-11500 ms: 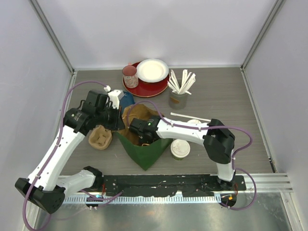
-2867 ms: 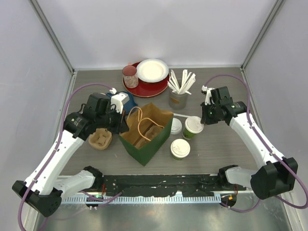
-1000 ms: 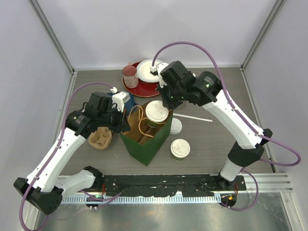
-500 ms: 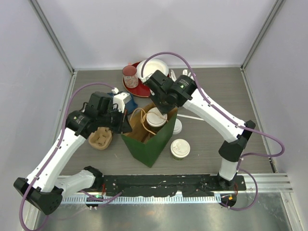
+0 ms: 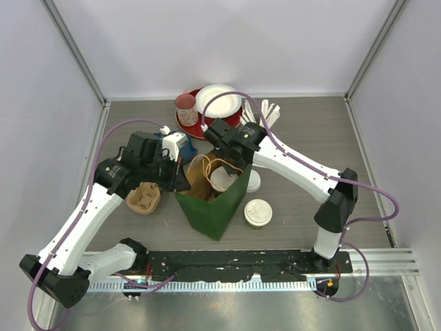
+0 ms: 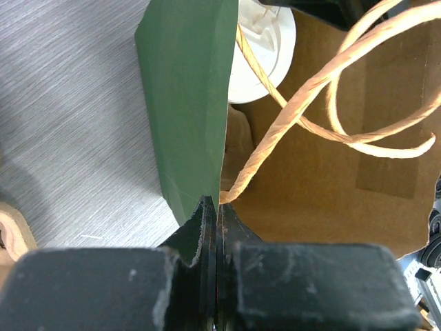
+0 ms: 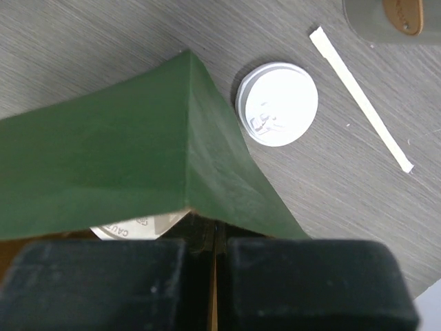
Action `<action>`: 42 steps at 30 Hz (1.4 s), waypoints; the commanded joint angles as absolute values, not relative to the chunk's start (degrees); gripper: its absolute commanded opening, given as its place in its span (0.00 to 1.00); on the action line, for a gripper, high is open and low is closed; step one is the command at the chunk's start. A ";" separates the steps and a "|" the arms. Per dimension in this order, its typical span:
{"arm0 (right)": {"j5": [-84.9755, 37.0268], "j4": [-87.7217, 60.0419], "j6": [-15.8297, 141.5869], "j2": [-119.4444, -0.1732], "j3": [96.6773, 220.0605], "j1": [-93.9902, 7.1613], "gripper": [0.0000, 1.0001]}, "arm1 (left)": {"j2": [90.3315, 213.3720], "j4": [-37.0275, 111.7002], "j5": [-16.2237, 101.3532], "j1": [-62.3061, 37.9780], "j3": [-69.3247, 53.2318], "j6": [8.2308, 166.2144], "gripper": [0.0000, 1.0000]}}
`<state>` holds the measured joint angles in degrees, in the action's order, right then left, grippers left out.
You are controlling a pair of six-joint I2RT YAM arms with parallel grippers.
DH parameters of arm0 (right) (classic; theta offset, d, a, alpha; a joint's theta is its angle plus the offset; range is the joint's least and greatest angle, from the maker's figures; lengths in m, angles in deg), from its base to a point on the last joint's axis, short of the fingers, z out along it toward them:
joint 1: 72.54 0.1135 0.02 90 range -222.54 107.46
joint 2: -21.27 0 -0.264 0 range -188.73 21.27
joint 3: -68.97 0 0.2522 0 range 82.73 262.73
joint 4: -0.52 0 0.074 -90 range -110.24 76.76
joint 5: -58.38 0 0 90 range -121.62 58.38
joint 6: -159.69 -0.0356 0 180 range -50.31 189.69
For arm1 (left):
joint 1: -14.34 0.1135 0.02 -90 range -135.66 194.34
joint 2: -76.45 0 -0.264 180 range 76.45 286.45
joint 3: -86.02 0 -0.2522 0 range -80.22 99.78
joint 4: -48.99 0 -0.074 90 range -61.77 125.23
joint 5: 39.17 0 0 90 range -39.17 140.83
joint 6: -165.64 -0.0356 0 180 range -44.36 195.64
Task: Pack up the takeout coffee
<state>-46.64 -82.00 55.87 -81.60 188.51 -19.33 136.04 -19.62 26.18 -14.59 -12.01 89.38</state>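
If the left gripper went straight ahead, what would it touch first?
The green paper bag, whose rim its fingers pinch. Beyond, probably the twine handle, then the cup's white lid; depth is unclear.

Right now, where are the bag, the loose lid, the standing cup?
green paper bag [image 5: 215,210], top view, front wall
white lid [image 7: 277,103], right wrist view, top
lidded coffee cup [image 5: 258,212], top view, lid

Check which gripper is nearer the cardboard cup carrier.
Left. The left gripper pinches the green bag at its rim, right beside the cardboard cup carrier. The right gripper is at the bag's opening with a coffee cup, farther off.
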 commanded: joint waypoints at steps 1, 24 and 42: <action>-47.18 -78.90 53.52 -78.13 185.14 -18.84 0.01 | 135.07 -16.62 24.72 -14.76 -11.40 89.71 0.00; -44.62 -73.27 47.81 -78.66 177.04 -18.75 0.01 | 133.93 -15.48 26.22 -14.84 -14.12 88.21 0.00; -45.94 -73.53 47.54 -80.24 175.64 -18.66 0.01 | 133.66 -15.66 26.57 -14.84 -14.47 87.86 0.00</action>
